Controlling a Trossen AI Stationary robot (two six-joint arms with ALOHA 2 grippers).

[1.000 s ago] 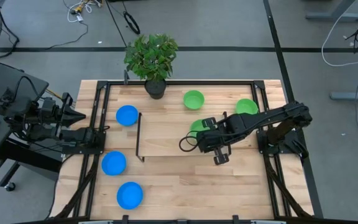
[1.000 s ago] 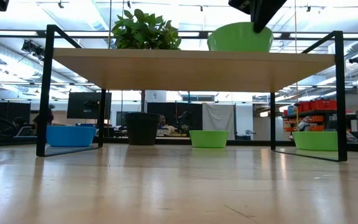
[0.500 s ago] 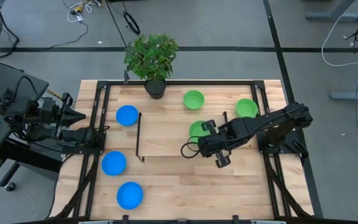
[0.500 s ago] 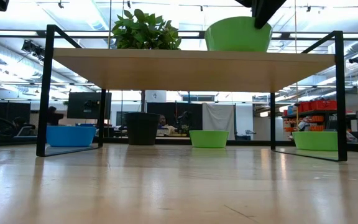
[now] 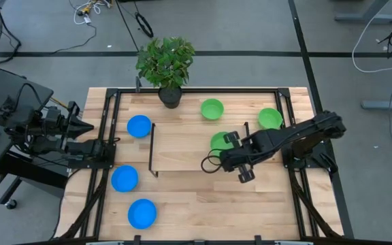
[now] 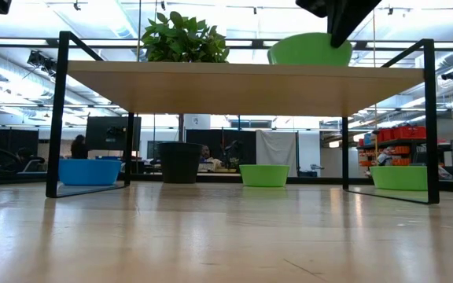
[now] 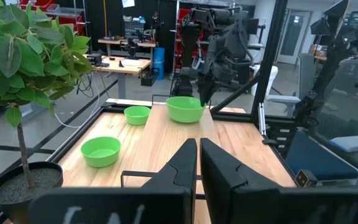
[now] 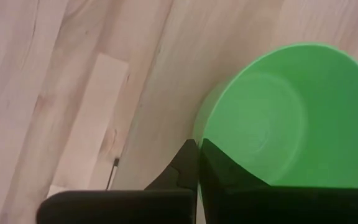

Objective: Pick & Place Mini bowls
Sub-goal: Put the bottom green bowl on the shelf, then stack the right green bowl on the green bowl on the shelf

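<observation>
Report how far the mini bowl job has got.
Done: nothing looks placed for sure. In hand: the right gripper is shut on the rim of a green bowl at the raised shelf. Left: two green bowls and three blue bowls lie loose on the table. The left gripper waits, shut, at the left edge.

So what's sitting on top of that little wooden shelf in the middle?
A green bowl sits on the raised wooden shelf, with the right gripper pinching its rim. Seen from above, the right arm covers part of the bowl, so you cannot see inside all of it.
</observation>
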